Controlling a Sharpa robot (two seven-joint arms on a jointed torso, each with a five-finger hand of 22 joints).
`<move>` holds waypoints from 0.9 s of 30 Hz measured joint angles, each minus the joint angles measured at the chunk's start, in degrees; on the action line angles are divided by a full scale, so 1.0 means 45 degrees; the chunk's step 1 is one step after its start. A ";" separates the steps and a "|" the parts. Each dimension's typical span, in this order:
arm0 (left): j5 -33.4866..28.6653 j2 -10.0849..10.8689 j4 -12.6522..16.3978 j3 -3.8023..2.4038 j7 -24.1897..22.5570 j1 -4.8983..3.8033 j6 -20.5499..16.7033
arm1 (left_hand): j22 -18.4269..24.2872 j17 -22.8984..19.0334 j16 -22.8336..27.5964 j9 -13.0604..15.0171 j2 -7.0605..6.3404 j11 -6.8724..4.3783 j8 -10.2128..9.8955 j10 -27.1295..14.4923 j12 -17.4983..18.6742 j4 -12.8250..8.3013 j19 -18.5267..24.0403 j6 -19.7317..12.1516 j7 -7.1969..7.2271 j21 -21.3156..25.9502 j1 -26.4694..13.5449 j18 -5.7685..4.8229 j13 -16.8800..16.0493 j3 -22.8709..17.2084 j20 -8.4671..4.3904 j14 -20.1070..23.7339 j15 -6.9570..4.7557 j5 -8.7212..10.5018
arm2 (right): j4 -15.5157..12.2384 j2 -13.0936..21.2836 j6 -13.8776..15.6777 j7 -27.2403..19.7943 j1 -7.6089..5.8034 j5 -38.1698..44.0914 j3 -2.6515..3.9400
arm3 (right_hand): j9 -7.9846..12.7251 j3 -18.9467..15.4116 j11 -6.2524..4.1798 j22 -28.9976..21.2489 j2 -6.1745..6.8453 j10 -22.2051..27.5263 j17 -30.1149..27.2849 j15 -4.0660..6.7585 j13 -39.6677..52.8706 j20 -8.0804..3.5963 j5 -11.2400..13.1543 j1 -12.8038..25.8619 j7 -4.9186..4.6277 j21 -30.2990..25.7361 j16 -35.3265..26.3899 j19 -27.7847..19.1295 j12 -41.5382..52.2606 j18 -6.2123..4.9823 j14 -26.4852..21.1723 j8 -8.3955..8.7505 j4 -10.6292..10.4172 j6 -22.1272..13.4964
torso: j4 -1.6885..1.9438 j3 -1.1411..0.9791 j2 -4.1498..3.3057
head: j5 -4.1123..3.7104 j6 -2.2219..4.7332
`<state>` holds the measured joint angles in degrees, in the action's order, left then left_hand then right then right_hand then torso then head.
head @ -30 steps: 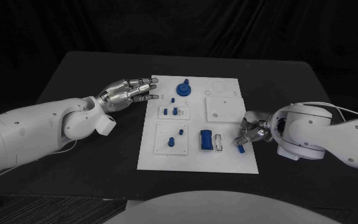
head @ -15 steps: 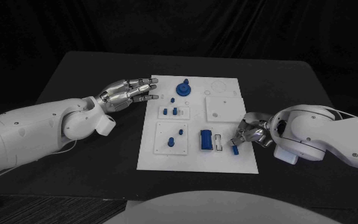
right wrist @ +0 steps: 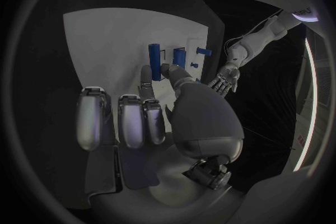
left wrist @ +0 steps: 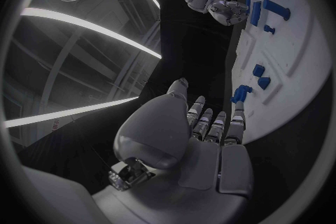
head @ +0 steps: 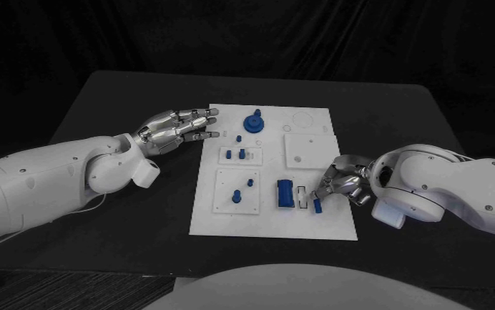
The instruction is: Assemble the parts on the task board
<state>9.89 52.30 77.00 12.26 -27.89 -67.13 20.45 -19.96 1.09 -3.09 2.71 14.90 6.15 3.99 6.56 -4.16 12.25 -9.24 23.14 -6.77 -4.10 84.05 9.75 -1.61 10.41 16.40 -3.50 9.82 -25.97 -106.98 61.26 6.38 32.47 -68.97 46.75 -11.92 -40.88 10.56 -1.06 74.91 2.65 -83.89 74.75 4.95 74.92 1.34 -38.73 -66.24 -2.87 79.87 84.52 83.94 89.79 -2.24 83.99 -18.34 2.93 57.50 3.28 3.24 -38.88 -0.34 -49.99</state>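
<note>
Board: task board [head: 310, 228] lies flat in the middle of the black table [head: 114, 102], its long side running away from the robot.
Parts: a knobbed blue part [head: 254, 122] stands near the far edge; two small blue pegs [head: 235, 155] sit below it; a blue block [head: 284, 193] stands nearer the robot.
Right hand: right hand [head: 342, 183] is over the board's right edge, thumb and a finger pinching a small blue part [head: 317, 206] just right of the block.
Left hand: left hand [head: 177, 128] hovers at the board's far left edge, fingers stretched side by side, holding nothing.
</note>
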 measured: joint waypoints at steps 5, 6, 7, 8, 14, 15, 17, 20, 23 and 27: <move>0.0000 -0.0007 -0.0003 0.0000 0.0011 0.0000 0.0000 | 0.0000 0.0000 0.0000 0.0000 0.0000 0.0000 0.0000 0.0000 0.0000 0.0000 0.0000 0.0000 0.0000 0.0000 0.0000 -0.0001 0.0001 0.0000 0.0000 0.0000 0.0000 0.0000 | -0.0001 -0.0017 0.0120 -0.0077 -0.0124 -0.0152 0.0000 | 0.0030 0.0001 0.0001 0.0000 -0.0001 0.0000 0.0000 -0.0001 -0.0001 0.0000 0.0001 -0.0001 -0.0019 0.0000 0.0000 0.0000 0.0000 0.0000 0.0000 0.0001 0.0001 -0.0018 | 0.0000 0.0000 0.0002 | 0.0000 0.0000; 0.0000 -0.0011 -0.0004 0.0000 0.0015 0.0000 0.0000 | -0.0001 0.0000 0.0000 0.0000 0.0000 0.0000 0.0000 0.0000 0.0000 0.0000 0.0000 0.0000 0.0001 0.0000 0.0000 0.0000 0.0001 0.0000 0.0000 0.0000 0.0001 0.0000 | -0.0005 -0.0022 0.0151 -0.0094 -0.0152 -0.0179 0.0000 | 0.0030 0.0001 0.0001 0.0000 -0.0001 0.0001 0.0000 -0.0001 -0.0001 0.0000 0.0001 -0.0002 -0.0020 0.0000 0.0000 0.0000 0.0000 0.0001 0.0000 0.0002 0.0002 -0.0018 | -0.0001 0.0000 0.0004 | 0.0004 0.0000; 0.0000 -0.0015 -0.0006 0.0000 0.0017 0.0000 0.0000 | -0.0001 0.0000 0.0000 0.0000 0.0000 0.0000 0.0000 0.0000 0.0000 0.0000 0.0000 0.0000 0.0000 0.0000 0.0000 0.0000 0.0001 0.0000 0.0000 0.0000 0.0000 0.0000 | -0.0007 -0.0031 0.0170 -0.0103 -0.0169 -0.0196 0.0000 | 0.0030 0.0001 0.0000 -0.0001 -0.0002 0.0001 0.0000 -0.0001 -0.0001 0.0000 0.0001 -0.0002 -0.0020 0.0000 0.0000 0.0000 0.0000 0.0000 0.0000 0.0002 0.0002 -0.0018 | -0.0001 0.0000 0.0004 | 0.0004 0.0000; 0.0000 -0.0019 -0.0008 0.0000 0.0020 0.0000 0.0000 | -0.0001 0.0000 0.0000 0.0000 0.0000 0.0000 0.0000 0.0000 0.0000 0.0000 0.0000 0.0000 0.0001 0.0000 0.0000 0.0000 0.0001 0.0000 0.0000 0.0000 0.0000 0.0000 | -0.0007 -0.0046 0.0191 -0.0111 -0.0184 -0.0214 0.0000 | 0.0030 0.0002 0.0001 0.0000 -0.0002 0.0001 0.0000 -0.0001 -0.0001 0.0000 0.0002 -0.0002 -0.0020 0.0000 0.0000 0.0000 0.0000 0.0000 -0.0001 0.0002 0.0003 -0.0018 | -0.0001 0.0001 0.0004 | -0.0004 0.0000; 0.0000 -0.0057 -0.0015 0.0000 0.0033 0.0001 0.0000 | -0.0001 0.0000 0.0000 0.0000 0.0000 0.0000 0.0000 0.0000 0.0000 0.0000 0.0000 0.0000 0.0000 0.0000 0.0000 0.0001 0.0001 0.0000 0.0000 0.0000 0.0000 0.0000 | 0.0053 -0.0193 0.0283 -0.0152 -0.0233 -0.0289 0.0002 | 0.0031 0.0190 0.0002 -0.0001 -0.0069 0.0001 0.0000 -0.0002 -0.0002 0.0000 0.0039 0.0064 0.0003 0.0000 0.0000 0.0000 0.0000 -0.0001 -0.0001 0.0014 0.0122 -0.0085 | -0.0002 0.0002 0.0005 | -0.0045 0.0000; 0.0000 -0.0062 -0.0016 0.0000 0.0035 0.0001 0.0000 | -0.0001 0.0000 0.0000 0.0000 0.0000 0.0000 0.0000 0.0000 0.0000 0.0000 0.0000 0.0000 0.0000 0.0000 0.0000 0.0000 0.0002 0.0000 0.0000 0.0000 0.0000 0.0000 | 0.0077 -0.0218 0.0291 -0.0152 -0.0235 -0.0296 0.0002 | 0.0039 0.0215 0.0002 -0.0001 -0.0070 0.0001 -0.0016 -0.0003 -0.0002 0.0000 0.0049 0.0065 0.0003 0.0000 0.0000 0.0000 0.0000 0.0000 -0.0001 0.0015 0.0100 -0.0088 | -0.0002 0.0004 0.0006 | -0.0046 0.0000; 0.0000 -0.0073 -0.0022 0.0000 0.0038 0.0001 0.0001 | -0.0002 0.0000 0.0000 0.0000 0.0000 0.0000 0.0000 0.0000 0.0000 0.0000 0.0000 0.0000 0.0000 0.0000 0.0000 0.0001 0.0001 0.0000 0.0000 0.0000 0.0000 0.0000 | 0.0141 -0.0282 0.0299 -0.0152 -0.0238 -0.0315 0.0002 | 0.0068 0.0245 0.0000 -0.0001 -0.0105 -0.0001 -0.0029 -0.0003 -0.0002 0.0000 0.0050 0.0100 0.0003 0.0000 0.0000 0.0000 0.0000 0.0000 -0.0001 0.0040 0.0070 -0.0090 | -0.0002 0.0004 0.0006 | -0.0046 0.0000; 0.0000 -0.0085 -0.0029 0.0000 0.0042 0.0001 0.0003 | 0.0009 0.0000 0.0000 0.0000 0.0000 0.0000 0.0000 0.0000 0.0000 0.0036 0.0000 0.0000 0.0000 0.0000 0.0000 0.0001 0.0002 -0.0035 0.0000 0.0000 0.0000 0.0000 | 0.0234 -0.0386 0.0300 -0.0141 -0.0241 -0.0329 0.0002 | 0.0146 0.0387 -0.0050 -0.0001 -0.0217 -0.0051 -0.0029 -0.0003 -0.0002 0.0000 0.0343 0.0285 0.0046 0.0000 0.0000 0.0000 0.0000 0.0000 -0.0001 0.0048 0.0002 -0.0175 | -0.0002 0.0004 0.0005 | -0.0052 0.0000; 0.0000 -0.0094 -0.0034 0.0000 0.0046 0.0001 0.0005 | 0.0014 -0.0001 0.0000 0.0000 0.0000 0.0000 0.0000 -0.0001 0.0000 0.0036 0.0000 0.0000 0.0000 0.0000 0.0000 -0.0001 0.0002 -0.0036 0.0000 0.0000 0.0000 0.0000 | 0.0317 -0.0484 0.0295 -0.0125 -0.0242 -0.0338 0.0000 | 0.0171 0.0647 -0.0050 0.0005 -0.0235 -0.0052 -0.0029 -0.0003 -0.0003 0.0000 0.0412 0.0401 0.0030 0.0000 0.0000 0.0000 0.0000 0.0000 -0.0002 0.0076 0.0262 -0.0201 | -0.0002 0.0007 0.0005 | -0.0055 0.0000; 0.0000 -0.0100 -0.0041 0.0000 0.0048 0.0001 0.0010 | 0.0014 0.0000 0.0000 0.0000 0.0000 -0.0001 0.0000 -0.0001 0.0000 0.0036 0.0000 0.0000 0.0000 0.0000 0.0000 -0.0001 0.0003 -0.0035 0.0000 0.0000 0.0000 0.0000 | 0.0430 -0.0634 0.0285 -0.0109 -0.0242 -0.0349 -0.0002 | 0.0222 0.0787 -0.0050 0.0008 -0.0236 -0.0051 -0.0050 -0.0003 -0.0003 0.0000 0.0683 0.0508 0.0029 0.0000 0.0000 0.0000 0.0000 -0.0001 -0.0002 0.0078 0.0291 -0.0203 | -0.0002 0.0009 0.0005 | -0.0046 0.0000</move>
<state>9.89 51.85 76.82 12.26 -27.68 -67.12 20.49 -19.89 1.09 -3.09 2.71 14.90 6.14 3.99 6.55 -4.16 12.41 -9.24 23.14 -6.77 -4.10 84.05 9.74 -1.60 10.25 16.40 -3.50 9.82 -25.97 -105.04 58.41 7.67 31.98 -70.06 45.18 -11.93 -39.88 14.10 -1.28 74.95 1.59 -84.12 74.52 4.94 74.91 1.34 -35.65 -63.95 -2.74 79.87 84.52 83.94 89.79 -2.24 83.98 -17.99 4.24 56.59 3.27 3.27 -38.86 -0.55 -49.99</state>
